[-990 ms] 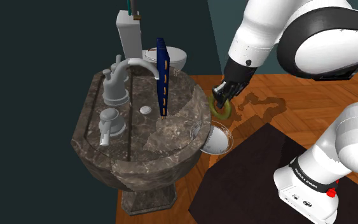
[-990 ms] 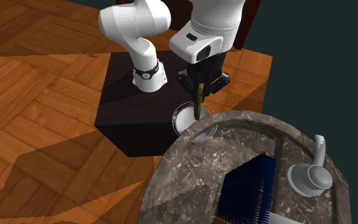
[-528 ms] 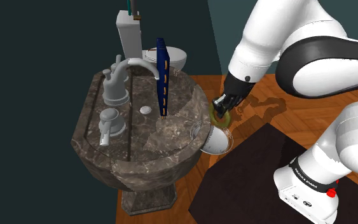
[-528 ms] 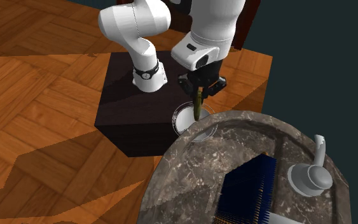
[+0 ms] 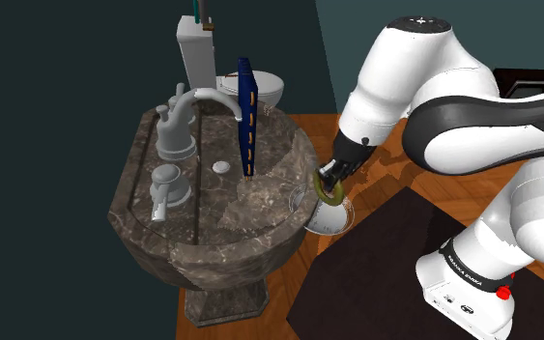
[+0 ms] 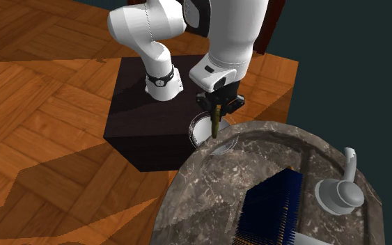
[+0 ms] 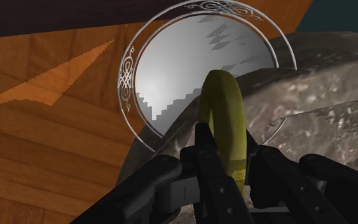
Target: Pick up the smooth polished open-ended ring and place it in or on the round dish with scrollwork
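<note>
Grasp done: gripper (image 7: 227, 151) clenched on yellow-green ring (image 7: 222, 102), held on edge just over the scrollwork dish (image 7: 128, 70), which overhangs the stone basin (image 5: 212, 212) at its 4 o'clock in shoulder view. Left, I'd say: lower, let go into dish

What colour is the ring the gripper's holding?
Olive yellow-green ring, clearest in the wrist view, clasped by the gripper.

The ring (image 7: 228, 121) is olive-yellow, the scroll-edged dish (image 7: 171, 76) silvery grey

Shoulder and opposing exterior views share sink (image 5: 216, 237); wrist close over dish (image 7: 171, 70).
</note>
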Controlling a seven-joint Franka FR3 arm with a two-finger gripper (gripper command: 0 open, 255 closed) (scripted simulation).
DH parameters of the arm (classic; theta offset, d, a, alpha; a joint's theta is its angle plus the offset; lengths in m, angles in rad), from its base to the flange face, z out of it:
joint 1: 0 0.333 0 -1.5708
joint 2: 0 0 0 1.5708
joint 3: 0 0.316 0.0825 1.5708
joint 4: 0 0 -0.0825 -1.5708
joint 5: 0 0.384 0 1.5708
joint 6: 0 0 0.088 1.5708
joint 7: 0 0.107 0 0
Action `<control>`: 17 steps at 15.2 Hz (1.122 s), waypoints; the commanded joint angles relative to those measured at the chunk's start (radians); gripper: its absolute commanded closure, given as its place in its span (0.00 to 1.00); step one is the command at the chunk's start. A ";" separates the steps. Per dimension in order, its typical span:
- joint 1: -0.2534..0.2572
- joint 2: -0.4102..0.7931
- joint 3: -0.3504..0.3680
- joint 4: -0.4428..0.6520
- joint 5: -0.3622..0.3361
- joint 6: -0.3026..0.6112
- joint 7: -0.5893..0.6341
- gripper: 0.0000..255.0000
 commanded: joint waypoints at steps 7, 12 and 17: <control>-0.005 0.038 0.015 -0.032 0.002 0.066 0.006 1.00; -0.005 0.037 0.015 -0.031 0.001 0.065 0.005 0.00; 0.001 0.009 0.006 -0.015 0.003 0.021 0.003 0.00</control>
